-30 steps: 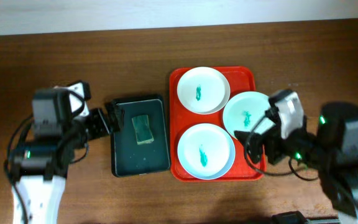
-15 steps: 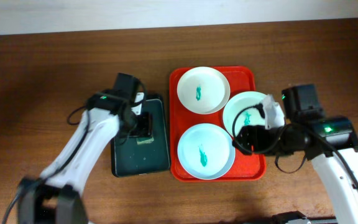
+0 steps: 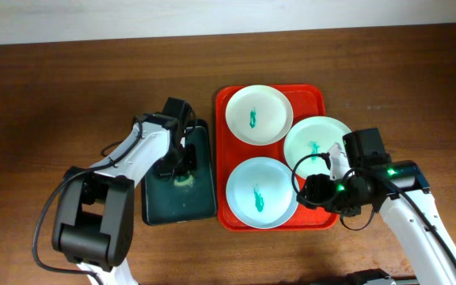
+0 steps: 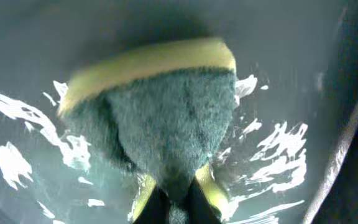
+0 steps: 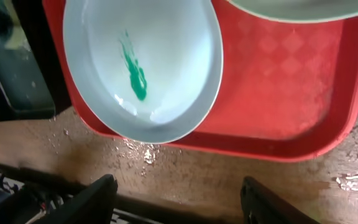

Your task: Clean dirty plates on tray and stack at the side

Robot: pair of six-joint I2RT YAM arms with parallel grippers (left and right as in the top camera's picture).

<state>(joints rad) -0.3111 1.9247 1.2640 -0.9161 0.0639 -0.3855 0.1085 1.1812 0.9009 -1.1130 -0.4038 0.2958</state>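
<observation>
Wooden counter (image 3: 70, 79) bearing a red tray (image 3: 309, 98) and, just to its left, a smaller black tray (image 3: 176, 207). Three plates lie in the red tray, each with a teal smear at centre: white plate (image 3: 260, 115) at the far end, right pale plate (image 3: 307, 138) reaching over the right rim, near pale plate (image 3: 261, 190) at the near end. Left claw (image 4: 176, 202) pinches a green-and-yellow sponge (image 4: 166, 118) over the wet black tray. Right claw (image 5: 179, 202), fingers spread wide with nothing between them, hangs above the red tray by its near edge.
</observation>
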